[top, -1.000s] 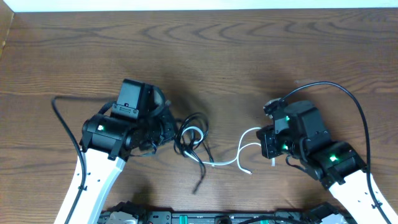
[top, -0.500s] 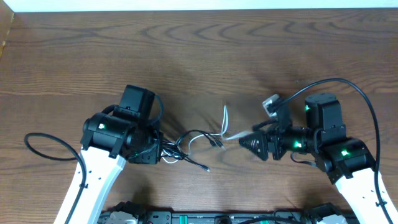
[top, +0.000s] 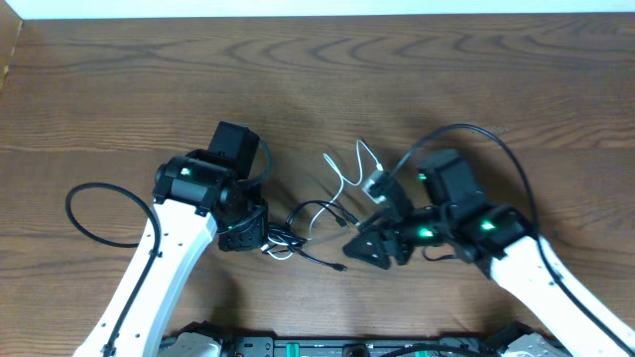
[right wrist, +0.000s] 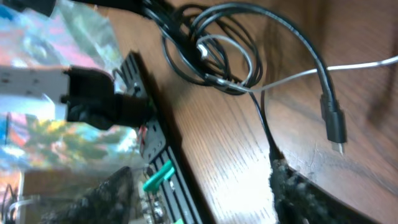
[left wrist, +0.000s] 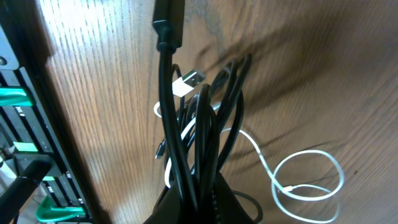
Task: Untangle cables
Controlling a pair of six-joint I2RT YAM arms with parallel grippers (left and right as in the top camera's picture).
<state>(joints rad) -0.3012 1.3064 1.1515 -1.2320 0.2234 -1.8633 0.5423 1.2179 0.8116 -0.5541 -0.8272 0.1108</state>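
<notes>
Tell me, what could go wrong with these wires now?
The left tool pinches many black cables at once, and the white cable threads through them, so pulling might tighten the tangle. The right tool looks open, so the whole bunch could simply slide along the table.

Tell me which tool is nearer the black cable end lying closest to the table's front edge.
Right. The right tool sits just beside the black cable end; the left tool is farther off, gripping the black cables.
</notes>
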